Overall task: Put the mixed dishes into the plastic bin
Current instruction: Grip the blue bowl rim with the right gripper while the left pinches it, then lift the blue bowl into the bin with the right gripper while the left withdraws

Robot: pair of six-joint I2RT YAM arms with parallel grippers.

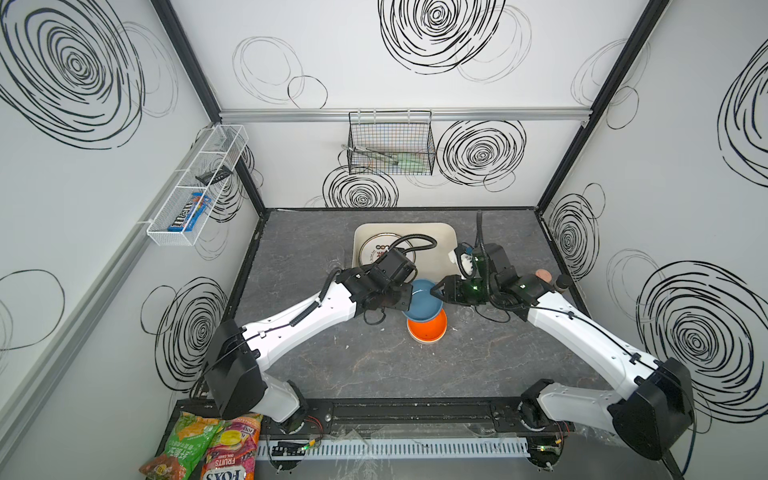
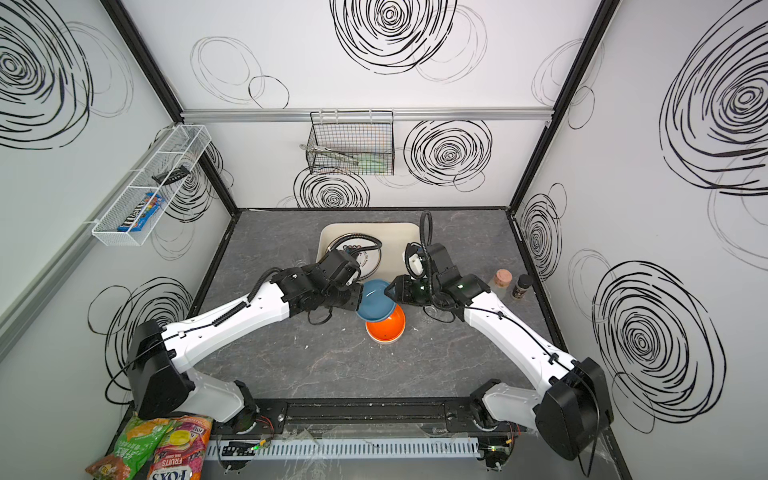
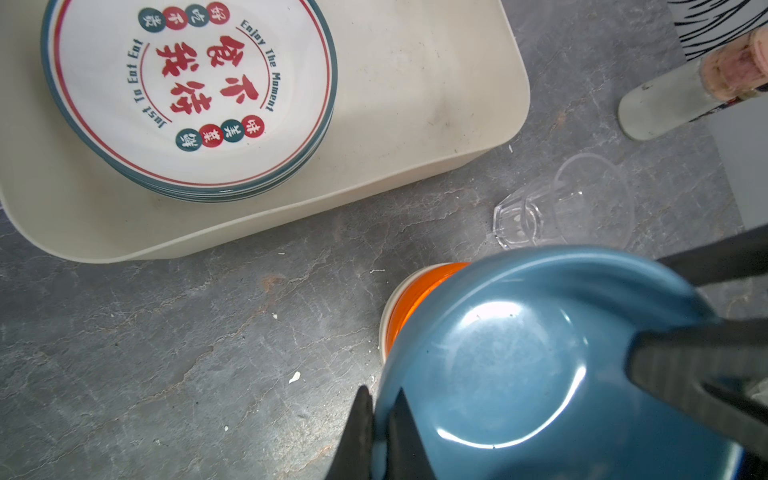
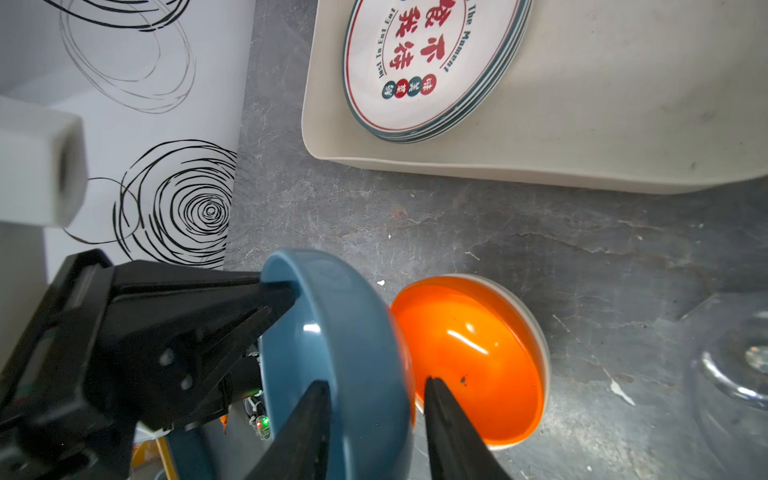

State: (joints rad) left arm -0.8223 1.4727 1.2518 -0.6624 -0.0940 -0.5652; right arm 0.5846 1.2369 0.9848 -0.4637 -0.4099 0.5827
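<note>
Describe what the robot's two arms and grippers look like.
The left arm and right arm have white shells, black joints and wrists, and thin black cables clipped along them. The left gripper and right gripper have tapered black fingers.

On my feed the far wall carries a black wire basket (image 1: pixel 390 143) with metal tongs (image 1: pixel 365 150) lying in it. The left wall has a white mesh rack (image 1: pixel 195 187), with a blue candy pack (image 1: pixel 189 212) in its near compartment and a small black object (image 1: pixel 212 174) in the middle one. Off the near left corner of the grey marbled tabletop (image 1: pixel 374 365) I see a green snack bag (image 1: pixel 187 440) beside a pink FOX'S bag (image 1: pixel 232 453), and near the right edge a pink-topped jar (image 2: pixel 503 277) stands just beside a dark-capped jar (image 2: pixel 522 286).
</note>
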